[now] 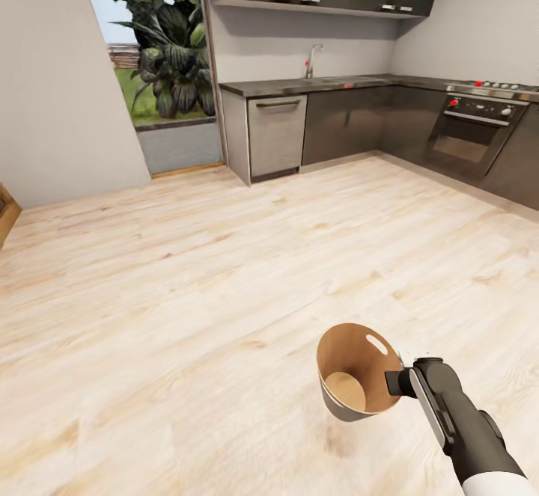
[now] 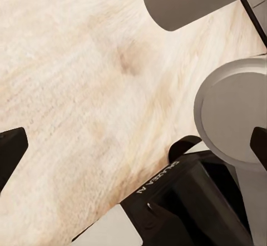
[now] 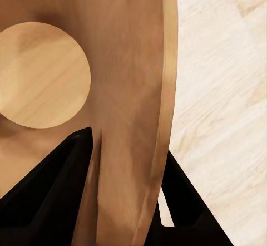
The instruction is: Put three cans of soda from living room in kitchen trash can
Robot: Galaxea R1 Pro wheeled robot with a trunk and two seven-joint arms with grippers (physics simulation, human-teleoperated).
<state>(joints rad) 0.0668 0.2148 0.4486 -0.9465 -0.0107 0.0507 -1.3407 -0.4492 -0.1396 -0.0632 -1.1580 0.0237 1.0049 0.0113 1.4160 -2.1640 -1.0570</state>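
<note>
**Q:** Nearest the head camera?

**A:** Right arm, low at the right, its right gripper [image 1: 400, 381] pinching the wall of the tash can [image 1: 340, 357] at the rim. Bin held off the pale plank floor [image 1: 187, 294], tipped so the brown interior and round base face the camera; oval hand-hole [image 1: 376, 344] on the far wall. No cans inside.

**Q:** Grip confirmed from the wrist?

**A:** Yes. Right wrist view: one black finger [image 3: 50, 190] inside the bin, the other outside, rim [image 3: 167, 90] clamped between them. Firm closure on the wall, judged by both fingers lying flush against it.

**Q:** Left gripper?

**A:** Left wrist view: dark fingertips [image 2: 11, 154] at opposite edges of the picture, wide apart, nothing between them but floor and parts of the robot's own body.

**Q:** Setting?

**A:** Kitchen ahead: grey cabinet fronts [image 1: 340, 122], dark countertop [image 1: 314, 84] with tap, oven [image 1: 475, 129] at the right, upper cupboards above, doorway [image 1: 150, 62] to greenery at the left. Soda cans not among these surroundings.

**Q:** Step in hand, and how to do it well?

**A:** Apparently carrying the bin, with the cans not yet collected. Advisable: wrist kept steady, since a single-wall pinch lets the bin swing; opening levelled upward before any can goes in; slow base motion; bin set flat on the floor before release.
</note>
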